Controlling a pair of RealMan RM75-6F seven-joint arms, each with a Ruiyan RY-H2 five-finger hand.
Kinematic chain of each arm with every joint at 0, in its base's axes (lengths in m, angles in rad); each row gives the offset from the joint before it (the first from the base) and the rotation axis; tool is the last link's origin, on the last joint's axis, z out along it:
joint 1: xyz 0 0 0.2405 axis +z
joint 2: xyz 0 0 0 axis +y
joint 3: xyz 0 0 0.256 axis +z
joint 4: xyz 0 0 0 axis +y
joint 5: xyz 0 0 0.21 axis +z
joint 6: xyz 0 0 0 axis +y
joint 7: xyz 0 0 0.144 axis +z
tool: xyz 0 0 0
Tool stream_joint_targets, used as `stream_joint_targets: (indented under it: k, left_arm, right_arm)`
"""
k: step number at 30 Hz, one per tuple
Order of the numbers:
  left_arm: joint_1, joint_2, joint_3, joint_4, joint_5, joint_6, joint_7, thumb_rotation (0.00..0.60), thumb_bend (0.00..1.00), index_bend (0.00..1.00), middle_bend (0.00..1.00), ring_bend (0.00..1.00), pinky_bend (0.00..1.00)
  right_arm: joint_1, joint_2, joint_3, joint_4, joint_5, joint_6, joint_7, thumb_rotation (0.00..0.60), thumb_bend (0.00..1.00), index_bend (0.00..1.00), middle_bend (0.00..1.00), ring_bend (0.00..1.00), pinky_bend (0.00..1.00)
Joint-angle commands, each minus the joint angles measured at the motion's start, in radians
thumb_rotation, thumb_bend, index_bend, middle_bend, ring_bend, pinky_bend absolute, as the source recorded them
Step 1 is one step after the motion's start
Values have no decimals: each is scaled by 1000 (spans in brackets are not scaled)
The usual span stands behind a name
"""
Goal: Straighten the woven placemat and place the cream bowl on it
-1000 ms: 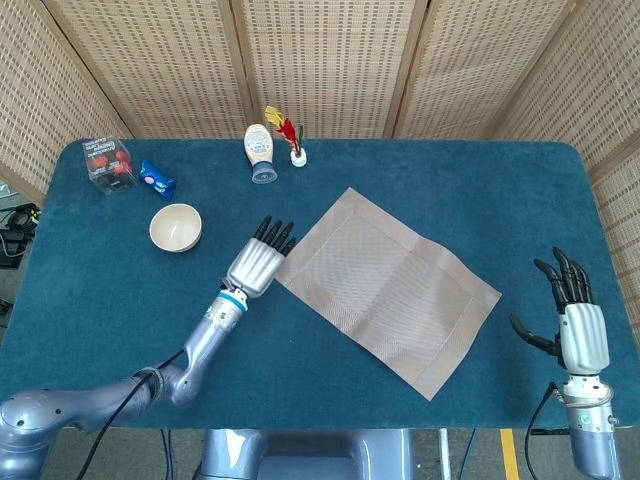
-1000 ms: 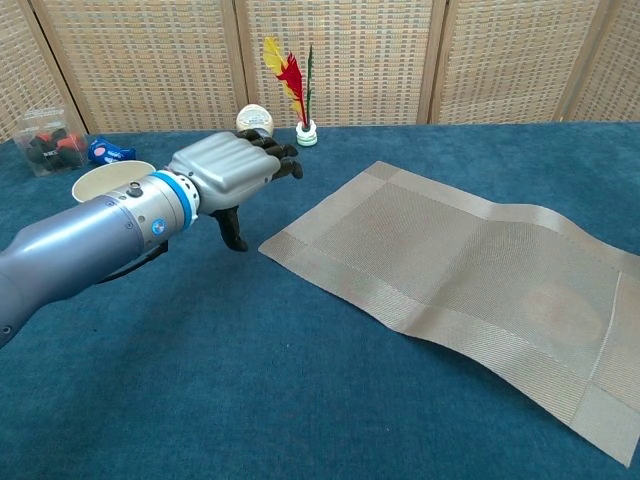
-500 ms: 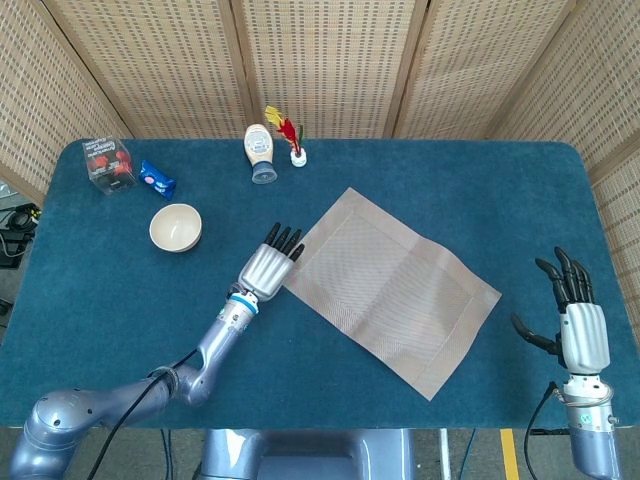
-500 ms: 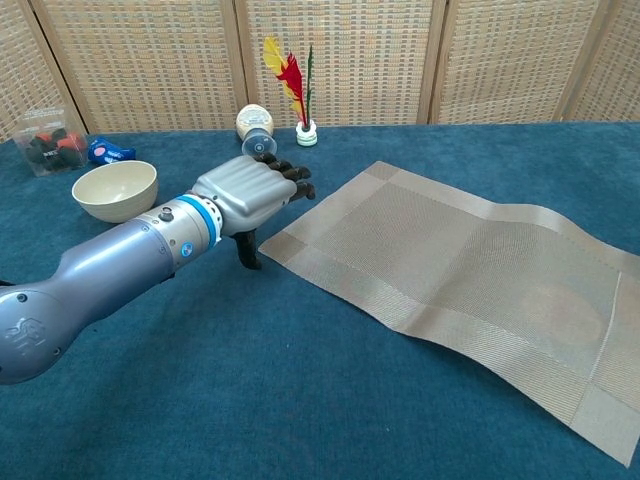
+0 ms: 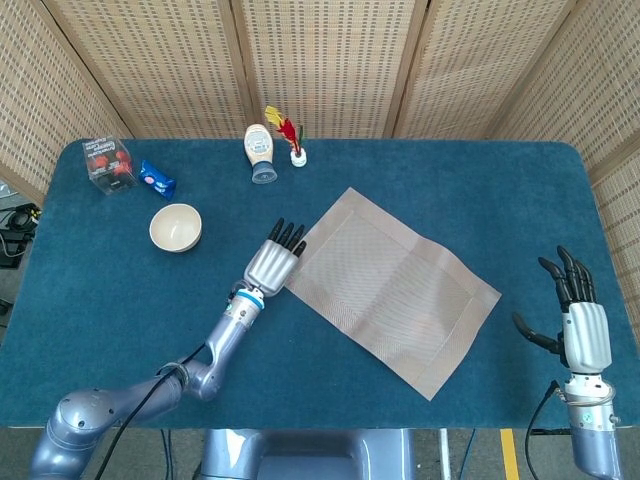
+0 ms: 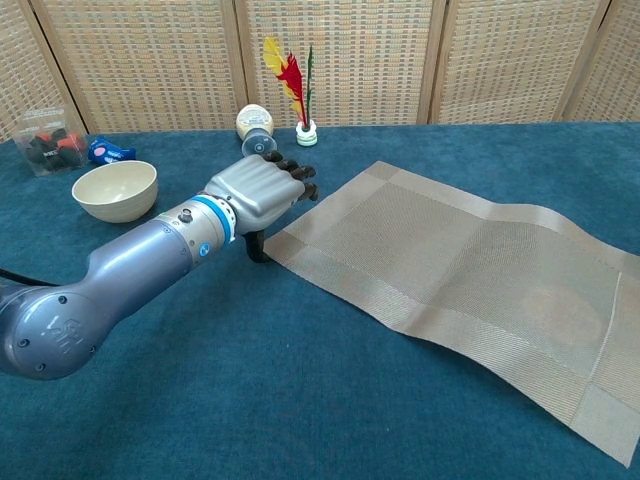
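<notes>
The woven tan placemat (image 5: pixel 392 288) lies skewed on the blue table, one corner pointing left; it also fills the right half of the chest view (image 6: pixel 470 268), slightly rippled. The cream bowl (image 5: pixel 176 227) stands upright and apart, left of the mat, and shows in the chest view (image 6: pixel 115 189) as well. My left hand (image 5: pixel 273 262) is at the mat's left corner, fingers stretched out over its edge, holding nothing. In the chest view this left hand (image 6: pixel 260 192) has its thumb pointing down beside the corner. My right hand (image 5: pixel 579 326) hovers with fingers spread at the table's near right edge.
At the back of the table lie a mayonnaise bottle (image 5: pixel 261 152) and a small stand with red and yellow feathers (image 5: pixel 289 134). A clear box (image 5: pixel 108 163) and a blue packet (image 5: pixel 156 179) sit at the back left. Wicker screens close off the far side.
My left hand has come down a little and shifted slightly at the mat's left corner. The mat, the bowl and the right hand have stayed put.
</notes>
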Motion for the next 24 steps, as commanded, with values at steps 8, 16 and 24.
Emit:
stream_joint_targets:
  k: [8, 16, 24]
  left_arm:
    - [-12, -35, 13, 53, 19, -3, -41, 600, 386, 165, 0, 0, 0]
    - [-6, -34, 23, 48, 47, 29, -62, 600, 487, 168, 0, 0, 0]
    - [-6, -38, 37, 59, 92, 74, -78, 600, 497, 107, 0, 0, 0]
  right_arm:
    - [-3, -1, 2, 0, -2, 6, 5, 600, 378, 171, 0, 0, 0]
    - [-5, 1, 2, -4, -8, 13, 10, 600, 378, 185, 0, 0, 0]
    - [-6, 3, 1, -10, -10, 13, 12, 600, 378, 199, 0, 0, 0]
